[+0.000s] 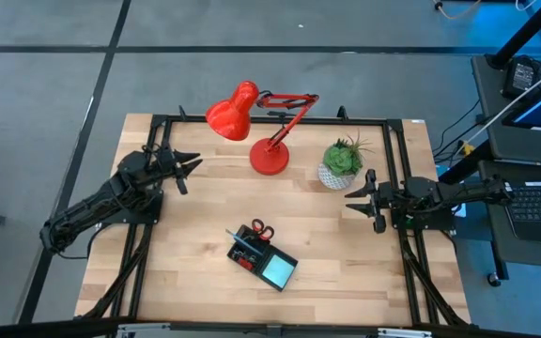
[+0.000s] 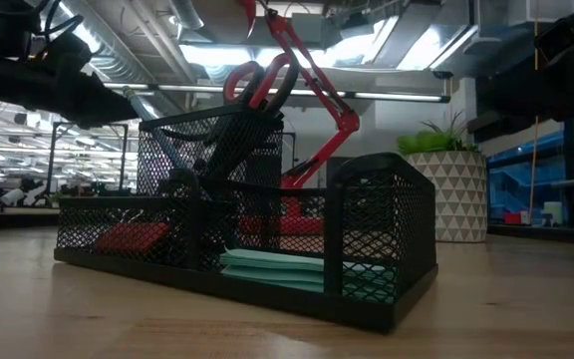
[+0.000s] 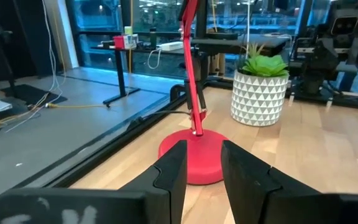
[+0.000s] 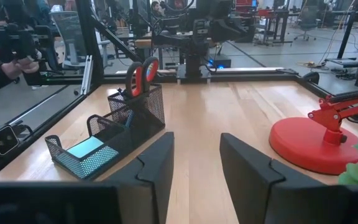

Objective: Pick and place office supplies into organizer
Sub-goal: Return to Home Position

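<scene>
The organizer [image 1: 263, 256] is a black mesh tray with compartments, standing on the wooden table near its front middle. Red-handled scissors [image 1: 263, 230] stand upright in its tall cup, handles up [image 2: 257, 85]. A light blue sticky-note pad [image 1: 277, 270] lies flat in a low compartment [image 4: 86, 147]. A flat red piece [image 2: 133, 236] lies in another low compartment. My left gripper [image 1: 193, 167] hovers open at the table's left side, pointing at the lamp's base [image 3: 194, 155]. My right gripper [image 1: 353, 202] hovers open at the right side, level, nothing between its fingers [image 4: 196, 146].
A red desk lamp [image 1: 270, 155] and a green plant in a white pot [image 1: 341, 164] stand at the far middle of the table. A black frame [image 1: 280, 119] runs along the table's edges. Bare wood lies around the organizer. A person's hand [image 4: 17, 65] shows beyond the table.
</scene>
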Tool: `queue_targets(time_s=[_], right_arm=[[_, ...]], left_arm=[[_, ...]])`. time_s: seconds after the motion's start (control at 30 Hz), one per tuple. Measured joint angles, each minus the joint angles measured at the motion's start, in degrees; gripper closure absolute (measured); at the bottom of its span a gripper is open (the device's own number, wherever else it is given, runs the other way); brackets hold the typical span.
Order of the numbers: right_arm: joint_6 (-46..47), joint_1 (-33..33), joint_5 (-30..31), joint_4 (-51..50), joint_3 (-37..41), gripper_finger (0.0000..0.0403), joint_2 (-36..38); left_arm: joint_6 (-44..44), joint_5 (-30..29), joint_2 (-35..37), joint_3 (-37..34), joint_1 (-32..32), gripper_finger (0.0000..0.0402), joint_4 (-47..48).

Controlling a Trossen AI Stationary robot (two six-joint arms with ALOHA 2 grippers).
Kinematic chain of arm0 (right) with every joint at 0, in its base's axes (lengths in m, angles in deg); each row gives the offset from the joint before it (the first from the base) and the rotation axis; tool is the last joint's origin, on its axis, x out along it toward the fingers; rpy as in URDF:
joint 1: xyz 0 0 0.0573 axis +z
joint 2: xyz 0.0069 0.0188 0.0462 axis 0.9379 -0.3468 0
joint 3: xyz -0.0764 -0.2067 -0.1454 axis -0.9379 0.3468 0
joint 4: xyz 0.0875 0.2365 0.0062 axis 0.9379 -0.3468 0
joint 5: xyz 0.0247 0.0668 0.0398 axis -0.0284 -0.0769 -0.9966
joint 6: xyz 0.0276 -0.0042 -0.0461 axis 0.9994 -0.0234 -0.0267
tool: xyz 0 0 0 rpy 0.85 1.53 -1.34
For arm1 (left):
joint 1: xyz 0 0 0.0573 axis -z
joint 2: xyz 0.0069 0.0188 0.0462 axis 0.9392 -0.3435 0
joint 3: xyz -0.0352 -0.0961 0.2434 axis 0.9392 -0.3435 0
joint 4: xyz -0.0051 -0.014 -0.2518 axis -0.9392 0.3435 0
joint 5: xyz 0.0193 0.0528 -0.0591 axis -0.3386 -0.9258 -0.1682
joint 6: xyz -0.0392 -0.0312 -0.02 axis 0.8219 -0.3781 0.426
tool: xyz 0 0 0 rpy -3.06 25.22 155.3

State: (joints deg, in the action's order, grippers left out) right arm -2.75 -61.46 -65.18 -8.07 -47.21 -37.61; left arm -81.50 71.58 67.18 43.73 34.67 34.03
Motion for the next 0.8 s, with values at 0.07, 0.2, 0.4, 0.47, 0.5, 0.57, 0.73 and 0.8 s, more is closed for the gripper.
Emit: queue_targets(time_s=[0.07, 0.2, 0.4, 0.47, 0.5, 0.57, 0.73, 0.8], right_arm=[[-0.02, 0.0, 0.0, 0.0, 0.0, 0.0269, 0.0], [0.07, 0.0, 0.03, 0.02, 0.0, 0.0269, 0.0], [0.13, 0.0, 0.08, 0.02, -0.02, 0.0269, 0.0], [0.13, 0.0, 0.09, 0.02, -0.02, 0.0269, 0.0], [0.06, 0.0, 0.09, 0.02, -0.02, 0.0269, 0.0], [-0.12, 0.0, 0.09, 0.04, -0.02, 0.0269, -0.05], [-2.83, 0.0, 0.09, 0.02, -0.02, 0.0269, -0.07], [-2.91, 0.0, 0.09, 0.02, -0.02, 0.0269, -0.07]], left_arm=[[0.11, 0.13, 0.0, -0.01, 0.0, 0.0309, -0.53], [0.11, 0.25, 0.02, -2.3, 0.0, 0.0309, -8.4], [0.33, -0.03, -0.35, -3.34, -0.07, 0.0309, -9.59], [0.35, -0.12, -0.31, -3.34, -0.11, 0.0309, -9.56], [0.4, -0.19, -0.31, -3.34, -0.11, 0.0309, -9.44], [-0.7, -1.19, -0.34, -3.34, -0.11, 0.0309, -9.29], [-3.59, -8.68, -0.52, -3.34, -0.11, 0.0309, -8.15], [-3.05, -9.9, -0.5, -3.33, -0.11, 0.0309, -8.38]])
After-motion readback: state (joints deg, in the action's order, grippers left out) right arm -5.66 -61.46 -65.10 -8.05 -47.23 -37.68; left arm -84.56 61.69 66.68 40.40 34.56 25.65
